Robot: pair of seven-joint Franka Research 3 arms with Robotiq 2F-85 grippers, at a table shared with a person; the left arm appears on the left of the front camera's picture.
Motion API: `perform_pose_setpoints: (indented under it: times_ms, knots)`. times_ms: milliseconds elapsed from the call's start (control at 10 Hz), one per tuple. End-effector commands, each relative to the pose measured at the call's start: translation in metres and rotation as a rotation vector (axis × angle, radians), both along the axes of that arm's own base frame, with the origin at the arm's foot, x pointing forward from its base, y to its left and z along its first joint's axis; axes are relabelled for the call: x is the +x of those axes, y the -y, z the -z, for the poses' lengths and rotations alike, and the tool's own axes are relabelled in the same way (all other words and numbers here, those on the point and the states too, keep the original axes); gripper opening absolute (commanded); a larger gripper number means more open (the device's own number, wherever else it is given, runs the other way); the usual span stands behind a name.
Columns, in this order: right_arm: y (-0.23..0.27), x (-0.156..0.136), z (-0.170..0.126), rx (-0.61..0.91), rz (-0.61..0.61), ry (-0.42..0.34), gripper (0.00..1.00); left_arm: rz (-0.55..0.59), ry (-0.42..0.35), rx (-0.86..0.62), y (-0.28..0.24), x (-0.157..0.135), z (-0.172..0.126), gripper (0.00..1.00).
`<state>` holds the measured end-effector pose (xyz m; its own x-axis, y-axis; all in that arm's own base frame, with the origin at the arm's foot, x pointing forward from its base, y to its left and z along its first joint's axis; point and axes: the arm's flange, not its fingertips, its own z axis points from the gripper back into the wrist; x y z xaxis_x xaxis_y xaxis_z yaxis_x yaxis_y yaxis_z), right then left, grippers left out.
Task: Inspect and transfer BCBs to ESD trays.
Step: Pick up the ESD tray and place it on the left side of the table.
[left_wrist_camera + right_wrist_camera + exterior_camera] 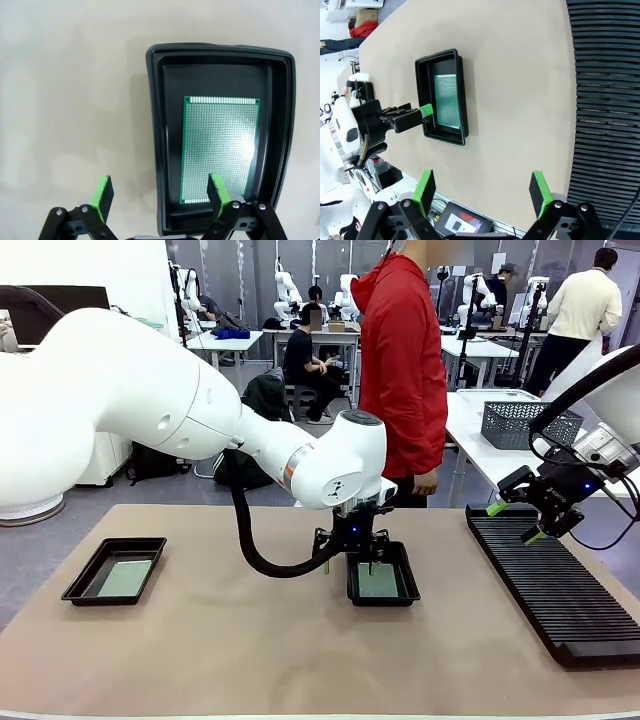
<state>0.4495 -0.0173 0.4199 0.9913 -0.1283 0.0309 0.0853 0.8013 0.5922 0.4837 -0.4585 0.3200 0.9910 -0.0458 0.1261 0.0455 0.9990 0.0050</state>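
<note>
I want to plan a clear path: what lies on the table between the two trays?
Nothing: the front view shows bare tan tabletop between the left tray and the middle tray; the left gripper hangs at the middle tray's left rim.

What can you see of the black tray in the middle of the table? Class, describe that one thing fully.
The middle tray is a shallow, black, plastic-looking rectangle with a raised flared rim and rounded corners. It sits flat on the tan table. One green perforated circuit board lies flat on its floor, leaving a bare margin all round. The left hand hangs open above it, one finger over the board, the other outside the rim; contact cannot be told.
</note>
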Motion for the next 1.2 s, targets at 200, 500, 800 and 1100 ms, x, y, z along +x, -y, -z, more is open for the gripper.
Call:
perform_pose_setpoints:
  times_ms: [200,500,800,1100]
  knots:
    - [-0.0014,-0.0009,-0.0009,-0.007,0.018,-0.005,1.0,-0.002,0.028,-0.01,-0.0039,0.0079,0.0034,1.0]
    - [-0.0014,-0.0009,-0.0009,-0.007,0.018,-0.005,1.0,0.005,0.027,-0.019,-0.0057,0.0096,0.0044,0.28]
    - [-0.0014,-0.0009,-0.0009,-0.007,0.018,-0.005,1.0,0.003,0.022,-0.02,-0.0052,0.0117,0.0085,0.09]
    - [-0.0014,-0.0009,-0.0009,-0.007,0.018,-0.005,1.0,0.001,0.024,-0.032,-0.0056,0.0128,0.0118,0.0]
